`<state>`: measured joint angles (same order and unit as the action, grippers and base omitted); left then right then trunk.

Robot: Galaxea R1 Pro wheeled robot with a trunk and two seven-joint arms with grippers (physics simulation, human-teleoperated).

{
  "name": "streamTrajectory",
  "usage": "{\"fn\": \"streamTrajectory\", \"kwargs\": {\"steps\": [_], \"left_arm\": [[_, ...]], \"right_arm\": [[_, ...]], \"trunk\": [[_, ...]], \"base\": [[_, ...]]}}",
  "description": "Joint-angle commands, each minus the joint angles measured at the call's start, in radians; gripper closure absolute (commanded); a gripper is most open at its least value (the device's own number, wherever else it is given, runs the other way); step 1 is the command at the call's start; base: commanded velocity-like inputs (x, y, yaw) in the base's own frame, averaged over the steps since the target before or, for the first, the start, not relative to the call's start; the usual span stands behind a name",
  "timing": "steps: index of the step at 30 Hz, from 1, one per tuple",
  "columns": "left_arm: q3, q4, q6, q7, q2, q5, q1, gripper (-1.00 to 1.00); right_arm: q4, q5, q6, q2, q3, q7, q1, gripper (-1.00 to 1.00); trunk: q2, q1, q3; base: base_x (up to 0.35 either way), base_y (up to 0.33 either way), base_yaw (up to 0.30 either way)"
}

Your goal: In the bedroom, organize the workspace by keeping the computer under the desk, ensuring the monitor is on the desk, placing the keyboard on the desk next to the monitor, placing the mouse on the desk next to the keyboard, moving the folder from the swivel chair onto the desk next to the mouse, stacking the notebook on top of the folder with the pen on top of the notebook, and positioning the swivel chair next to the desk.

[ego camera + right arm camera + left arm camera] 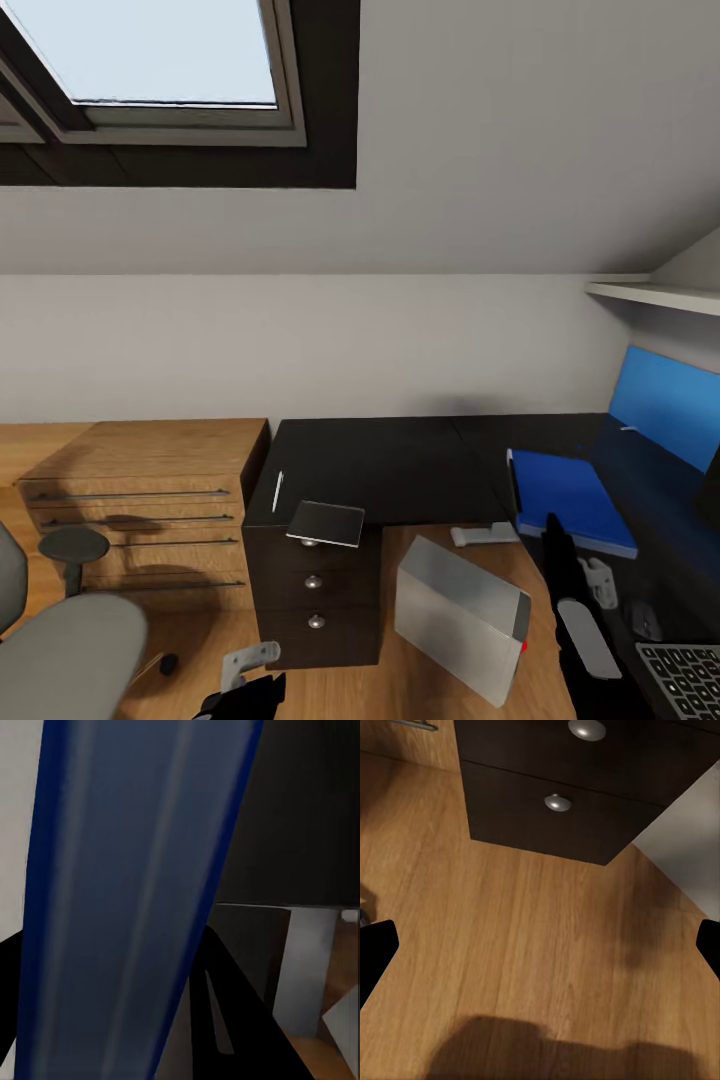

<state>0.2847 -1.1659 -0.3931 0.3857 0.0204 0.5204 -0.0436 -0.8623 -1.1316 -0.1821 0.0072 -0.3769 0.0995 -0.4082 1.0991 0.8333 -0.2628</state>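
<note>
- In the right wrist view, our right gripper (pixel 112 967) has its jaws pinching the flat blue folder (pixel 127 892), whose ribbed cover runs between the dark fingers (pixel 225 1012).
- From the head view the same blue folder (pixel 570 495) lies flat on the dark L-shaped table (pixel 400 460), with our right gripper (pixel 552 530) at its near edge.
- Our left gripper (pixel 540 945) hangs low over the wooden plank floor (pixel 525 937), its jaws spread wide, the black fingertips (pixel 375 949) at either edge of the left wrist view.
- Beyond them stands the dark drawer unit with round metal knobs (pixel 558 802).
- On the table's left end we see a thin white pen (pixel 277 490) and, just beside it, a dark square notebook (pixel 326 522) overhanging the front edge.
- The silver-grey box-shaped computer (pixel 460 615) stands on the floor beside the drawers.
- The blue-screened monitor (pixel 665 405) stands at the table's right, with the grey keyboard (pixel 685 680) nearer us.
- The grey swivel chair (pixel 60 655) sits on the floor at the left, well apart from the table.
</note>
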Motion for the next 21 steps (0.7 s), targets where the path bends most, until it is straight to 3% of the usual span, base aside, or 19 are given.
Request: {"fn": "streamTrajectory", "kwargs": {"steps": [1,5,10,14,21], "left_arm": [[0.004,-0.002,-0.001,0.01,0.001,0.01,-0.001,-1.0],[0.009,-0.001,-0.001,0.01,0.001,0.01,-0.001,-1.0],[0.02,-0.001,-0.001,0.011,0.001,0.01,-0.001,-1.0],[0.029,-0.001,0.001,0.013,0.002,0.011,-0.001,-1.0],[0.031,-0.001,0.001,0.012,0.002,0.012,-0.001,-1.0]], "right_arm": [[0.027,-0.01,-0.002,-0.009,-0.002,0.008,-0.017,1.0],[0.079,-0.007,-0.004,-0.03,-0.002,0.01,-0.05,1.0],[0.097,-0.006,-0.021,-0.037,-0.002,0.011,-0.063,1.0],[0.112,-0.006,-0.049,-0.038,-0.002,0.01,-0.069,1.0],[0.223,-0.006,-0.107,-0.057,-0.002,0.009,-0.124,1.0]], "trunk": [[0.001,0.0,-0.001],[0.001,0.0,-0.001],[0.001,0.0,-0.001],[0.001,0.0,-0.001],[0.001,0.0,-0.001]], "base": [[0.0,0.0,0.0],[0.0,0.0,0.0],[0.039,-0.023,0.0],[0.186,-0.146,0.0],[0.23,-0.199,0.0]]}}
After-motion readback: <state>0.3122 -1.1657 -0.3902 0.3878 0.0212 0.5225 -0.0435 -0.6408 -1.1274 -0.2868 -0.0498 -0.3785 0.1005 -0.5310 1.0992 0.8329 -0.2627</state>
